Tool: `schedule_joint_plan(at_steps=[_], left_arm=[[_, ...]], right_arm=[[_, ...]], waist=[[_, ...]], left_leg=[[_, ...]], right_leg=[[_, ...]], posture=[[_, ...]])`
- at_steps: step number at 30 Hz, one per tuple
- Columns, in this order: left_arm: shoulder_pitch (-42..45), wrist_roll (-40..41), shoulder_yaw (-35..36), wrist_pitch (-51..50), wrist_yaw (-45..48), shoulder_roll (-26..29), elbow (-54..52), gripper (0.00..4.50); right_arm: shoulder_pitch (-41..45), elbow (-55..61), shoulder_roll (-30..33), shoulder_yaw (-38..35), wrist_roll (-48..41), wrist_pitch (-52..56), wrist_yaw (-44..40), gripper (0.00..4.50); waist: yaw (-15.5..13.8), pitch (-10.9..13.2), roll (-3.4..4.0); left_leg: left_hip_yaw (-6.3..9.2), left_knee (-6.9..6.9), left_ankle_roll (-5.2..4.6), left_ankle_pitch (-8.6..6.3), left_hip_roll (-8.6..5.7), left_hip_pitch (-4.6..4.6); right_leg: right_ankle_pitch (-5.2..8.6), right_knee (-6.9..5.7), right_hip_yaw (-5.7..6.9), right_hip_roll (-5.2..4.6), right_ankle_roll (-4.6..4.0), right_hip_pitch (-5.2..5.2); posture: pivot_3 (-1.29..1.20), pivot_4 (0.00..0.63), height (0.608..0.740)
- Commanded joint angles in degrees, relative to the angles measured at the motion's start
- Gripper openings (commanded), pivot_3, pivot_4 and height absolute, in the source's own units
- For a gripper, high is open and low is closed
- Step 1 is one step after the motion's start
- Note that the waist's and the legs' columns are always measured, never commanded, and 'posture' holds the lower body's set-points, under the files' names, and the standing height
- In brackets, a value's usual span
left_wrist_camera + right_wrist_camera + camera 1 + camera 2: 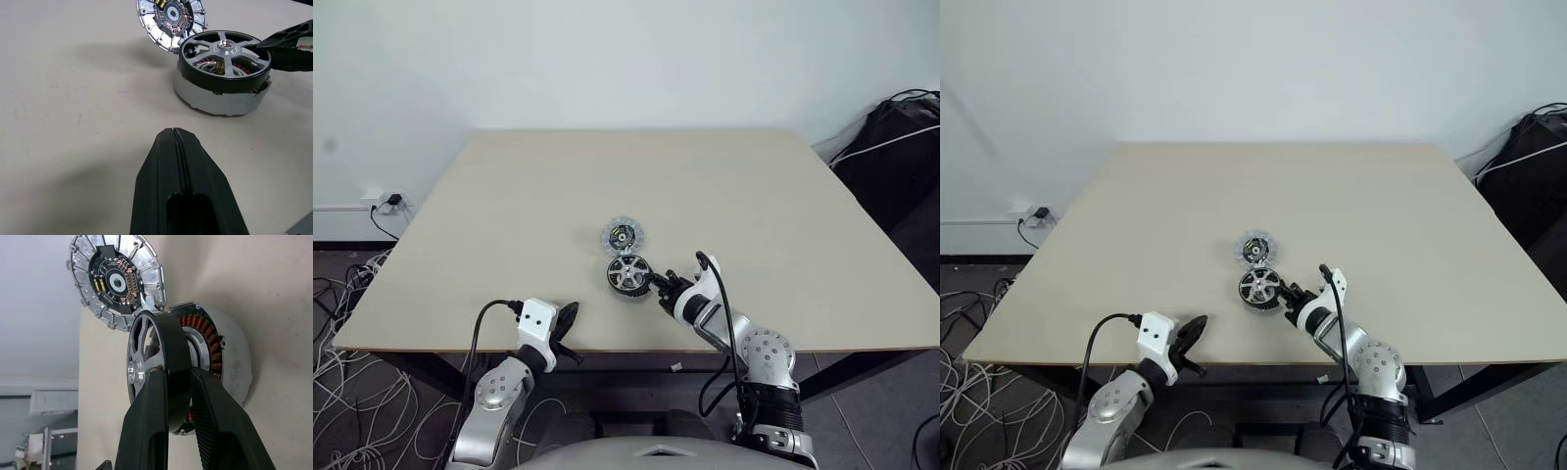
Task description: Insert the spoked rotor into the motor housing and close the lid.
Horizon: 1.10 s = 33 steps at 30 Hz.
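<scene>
Spanning most of the head view, a pale beige table (509, 215) stands against a plain white wall (607, 59); cables (342, 323) lie on the dark floor at the robot's left. Near the front edge, the right gripper (178, 396) clamps the dark rim of the spoked rotor (628, 272), seated over copper windings in the motor housing (220, 100). A silvery lid (622, 236) lies just beyond. Left gripper (566, 328): fingers together, empty.

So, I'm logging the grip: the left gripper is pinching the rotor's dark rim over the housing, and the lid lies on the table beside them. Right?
Not quite: it is the right gripper that pinches the spoked rotor by its rim over the motor housing, as the right wrist view shows. The lid does lie beside them.
</scene>
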<state>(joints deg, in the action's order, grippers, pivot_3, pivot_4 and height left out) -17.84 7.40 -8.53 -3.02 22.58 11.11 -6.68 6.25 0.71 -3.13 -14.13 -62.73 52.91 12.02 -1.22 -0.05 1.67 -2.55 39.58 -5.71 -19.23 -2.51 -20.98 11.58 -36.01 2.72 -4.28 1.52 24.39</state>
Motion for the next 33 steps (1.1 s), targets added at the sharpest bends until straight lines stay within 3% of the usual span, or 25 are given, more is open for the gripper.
schedule_joint_plan(at_steps=[1, 10, 14, 17, 21, 24, 28, 33], left_arm=[[0.53, 0.09, -0.18, 0.24, 0.08, -0.11, -1.77, 0.00], [0.35, 0.12, -0.17, 0.01, 0.10, -0.04, -2.00, 0.00], [0.22, 0.15, -0.19, 0.04, 0.20, 0.02, -2.07, 0.00], [0.23, 0.18, -0.16, 0.08, 0.25, 0.05, -2.04, 0.00], [0.36, 0.20, -0.14, 0.31, 0.30, 0.03, -1.89, 0.00], [0.50, 0.17, -0.12, 0.93, 0.26, -0.14, -1.73, 0.00], [0.51, -0.23, -0.33, 1.57, 0.28, -0.09, -1.55, 0.00], [-0.08, -0.31, -0.52, 2.14, 0.33, 0.00, -2.00, 0.00]], right_arm=[[2.70, 0.55, -2.34, -2.47, -0.51, -3.01, 1.77, 1.35], [2.51, 2.77, -1.87, -2.30, -1.97, -3.39, 0.74, 4.29], [2.10, 7.66, 0.39, 1.38, 1.43, -5.28, -4.18, 4.29], [1.40, 12.69, 7.02, 11.75, 14.57, -10.04, -10.85, 3.70], [1.28, 12.82, 13.74, 23.90, 30.04, -16.86, -15.73, 2.42], [2.98, 9.38, 16.66, 31.79, 40.80, -20.83, -17.68, 1.42], [4.62, 4.97, 16.22, 35.28, 46.95, -24.02, -20.60, 0.14], [7.08, 0.31, 12.67, 33.86, 50.00, -25.05, -21.47, 0.06]], waist=[[0.00, 0.00, -0.01], [0.51, 0.02, 0.03], [0.49, 0.04, 0.05], [0.51, 0.06, 0.09], [0.44, 0.00, -0.04], [0.43, 0.01, -0.05], [0.38, 0.04, -0.12], [0.36, 0.07, -0.19]], left_leg=[[0.00, 0.00, 0.00, 0.00, 0.00, 0.00], [-0.02, -0.04, -0.03, -0.01, 0.01, -0.12], [-0.02, -0.04, -0.03, -0.01, 0.01, -0.11], [-0.03, -0.04, -0.04, -0.02, 0.01, -0.12], [-0.05, -0.03, -0.35, 0.11, 0.00, -0.10], [-0.05, -0.03, -0.16, 0.22, 0.01, -0.11], [-0.06, 0.00, -0.07, 0.22, 0.01, -0.09], [-0.05, 0.00, 0.19, 0.13, 0.00, -0.10]], right_leg=[[0.00, 0.00, 0.00, 0.00, 0.00, 0.00], [0.01, 0.02, 0.00, 0.03, -0.02, 0.10], [0.01, 0.03, 0.00, 0.03, -0.02, 0.10], [0.01, 0.03, 0.00, 0.03, -0.01, 0.12], [0.03, 0.09, 0.01, 0.04, -0.03, 0.09], [0.03, 0.08, 0.01, 0.04, -0.03, 0.10], [0.03, 0.06, 0.01, 0.04, -0.03, 0.09], [0.02, 0.06, 0.01, 0.04, -0.03, 0.09]], posture=[[0.00, 0.000, 0.740], [0.00, 0.000, 0.740], [0.00, 0.000, 0.740], [0.00, 0.000, 0.740], [0.00, 0.000, 0.740], [0.00, 0.000, 0.740], [0.00, 0.000, 0.740], [0.00, 0.000, 0.740]])
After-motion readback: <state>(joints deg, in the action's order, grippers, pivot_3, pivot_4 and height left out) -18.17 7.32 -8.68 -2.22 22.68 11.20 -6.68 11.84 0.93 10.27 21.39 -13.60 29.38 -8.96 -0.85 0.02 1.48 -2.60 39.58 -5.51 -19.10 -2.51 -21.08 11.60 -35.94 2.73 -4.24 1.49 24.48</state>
